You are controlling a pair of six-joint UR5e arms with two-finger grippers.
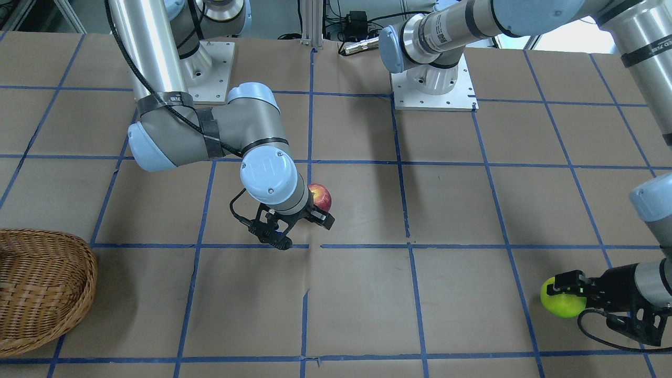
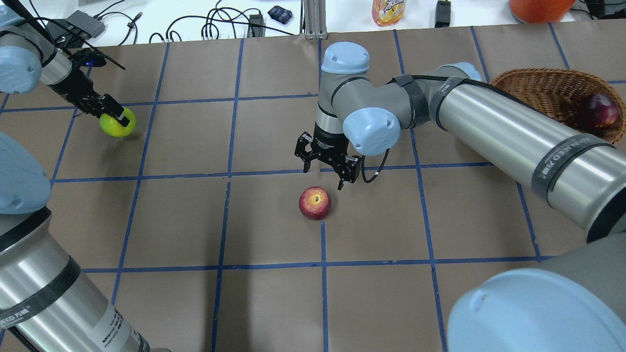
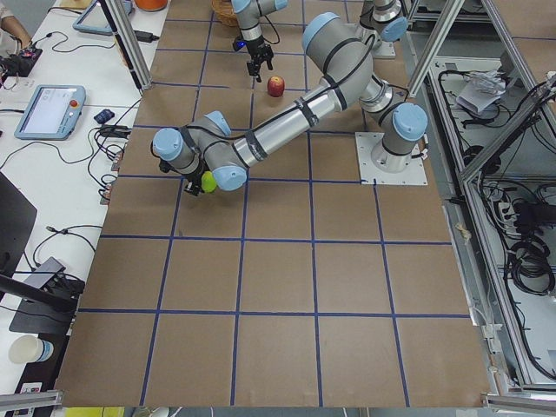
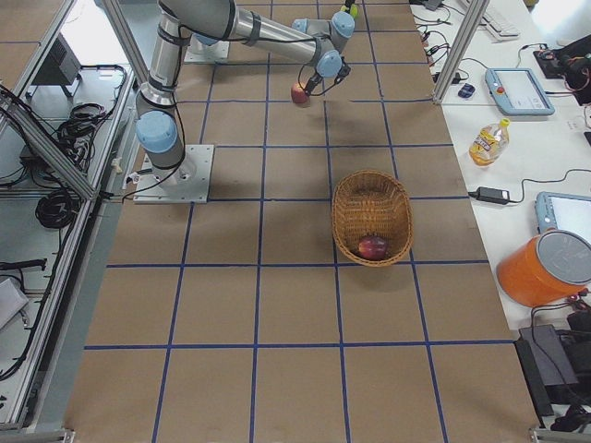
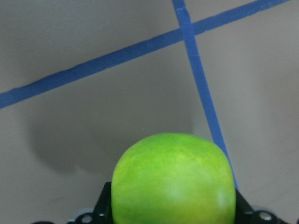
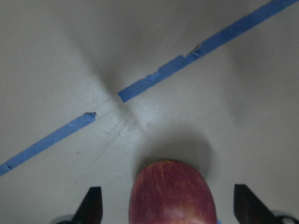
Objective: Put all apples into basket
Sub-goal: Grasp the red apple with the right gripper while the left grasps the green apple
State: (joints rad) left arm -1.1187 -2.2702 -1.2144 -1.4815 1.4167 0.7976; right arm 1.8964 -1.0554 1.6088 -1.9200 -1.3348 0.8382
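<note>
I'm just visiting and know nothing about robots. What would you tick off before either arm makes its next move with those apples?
1. Right hand open: ok. In its wrist view the fingers stand on either side of the red apple.
2. Right hand low enough to close on that apple: cannot tell.
3. Left hand shut on the green apple: ok.
4. Green apple lifted clear of the table: ok.
5. Basket has room: ok. Only the maroon apple lies in it.
</note>
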